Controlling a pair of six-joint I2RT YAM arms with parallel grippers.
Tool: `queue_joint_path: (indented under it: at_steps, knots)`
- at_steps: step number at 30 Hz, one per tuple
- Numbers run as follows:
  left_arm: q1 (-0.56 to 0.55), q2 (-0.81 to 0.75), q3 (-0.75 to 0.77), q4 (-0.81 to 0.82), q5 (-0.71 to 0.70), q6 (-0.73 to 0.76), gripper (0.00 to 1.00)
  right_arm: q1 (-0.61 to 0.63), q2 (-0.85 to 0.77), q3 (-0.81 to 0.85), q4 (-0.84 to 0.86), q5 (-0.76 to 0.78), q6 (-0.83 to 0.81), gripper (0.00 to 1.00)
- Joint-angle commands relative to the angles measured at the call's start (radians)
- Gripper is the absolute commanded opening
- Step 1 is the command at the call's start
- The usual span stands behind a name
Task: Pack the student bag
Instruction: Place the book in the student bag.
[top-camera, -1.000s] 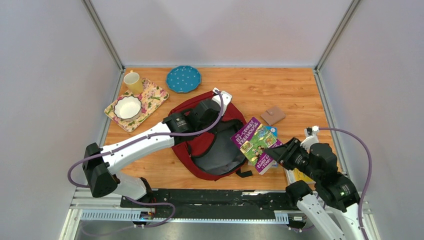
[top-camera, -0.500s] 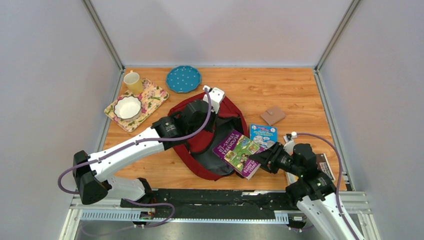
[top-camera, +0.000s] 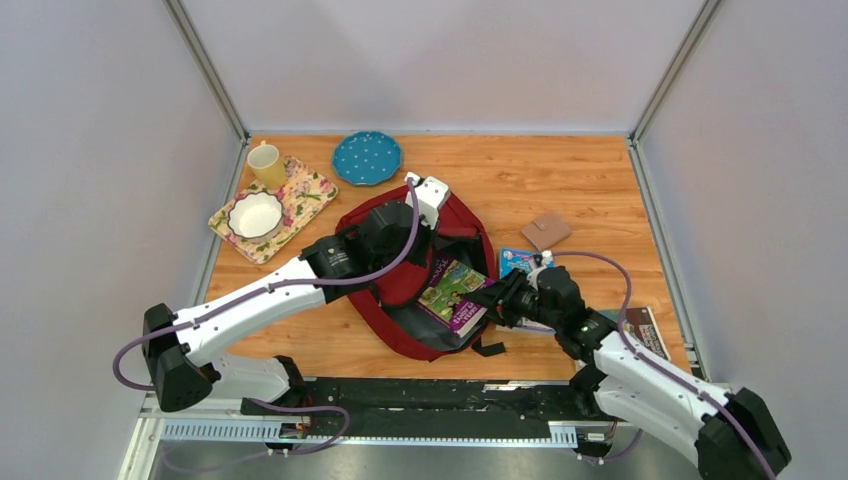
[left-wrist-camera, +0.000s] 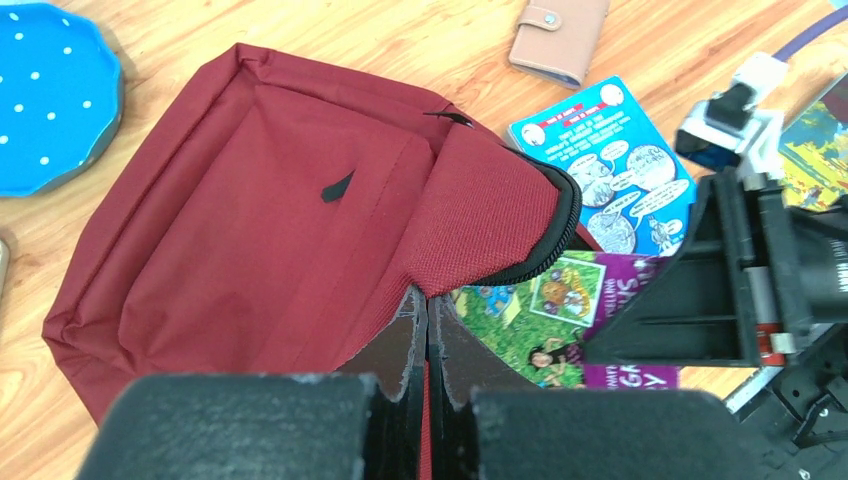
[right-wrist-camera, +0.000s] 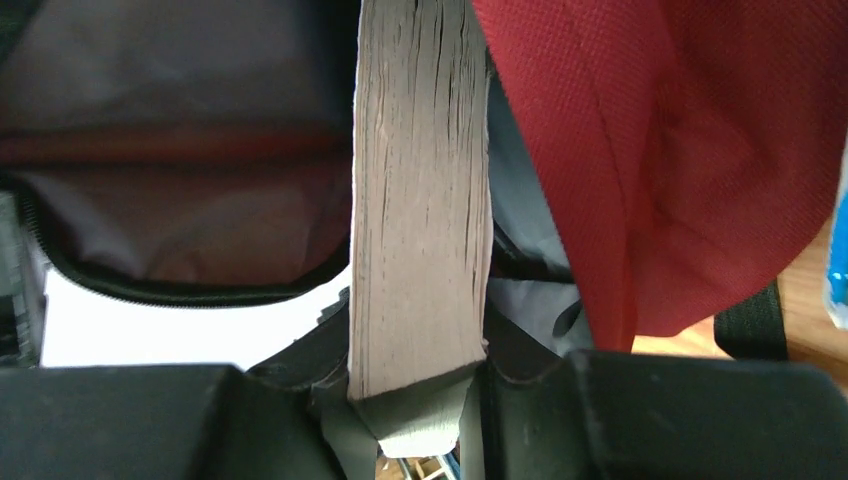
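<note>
My left arm stretches over the large dark red fabric backpack (top-camera: 385, 292) on the counter (top-camera: 580, 185), left fingers (left-wrist-camera: 427, 338) pinched shut on its raised rim. My right arm reaches leftward, right fingers (top-camera: 496, 297) gripping a purple paperback book (top-camera: 452, 294) partly inside the backpack's mouth.

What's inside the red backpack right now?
A purple and green book, held by the right hand, sits partly inside the red backpack. Its grey lining shows beside it. Deeper inside is hidden by the flap.
</note>
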Motion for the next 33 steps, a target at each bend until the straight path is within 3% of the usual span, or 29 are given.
queue_joint_path:
  at_steps: [1, 5, 11, 16, 20, 23, 28, 33]
  knots:
    - [0.000, -0.052, 0.030, 0.071, 0.019, 0.000, 0.00, 0.064, 0.112, 0.063, 0.303, 0.118, 0.037, 0.00]
    - [0.000, -0.061, 0.024, 0.060, 0.022, 0.000, 0.00, 0.069, 0.261, 0.084, 0.517, 0.164, 0.036, 0.00]
    - [0.000, -0.069, 0.019, 0.053, 0.019, 0.000, 0.00, 0.087, 0.426, 0.104, 0.687, 0.162, 0.108, 0.00]
    - [0.000, -0.081, 0.021, 0.042, 0.004, 0.004, 0.00, 0.089, 0.346, 0.170, 0.558, 0.199, 0.079, 0.00]
    - [-0.001, -0.097, 0.008, 0.034, -0.024, 0.026, 0.00, 0.092, 0.142, 0.244, 0.123, 0.245, -0.041, 0.00]
    - [0.000, -0.098, 0.005, 0.042, -0.036, 0.041, 0.00, 0.092, 0.016, 0.221, 0.037, 0.290, -0.078, 0.00]
    - [0.000, -0.091, 0.010, 0.057, -0.022, 0.047, 0.00, 0.092, 0.051, 0.164, 0.151, 0.229, -0.042, 0.00]
    - [0.000, -0.081, 0.016, 0.057, -0.019, 0.040, 0.00, 0.133, 0.221, 0.175, 0.334, 0.254, -0.024, 0.00]
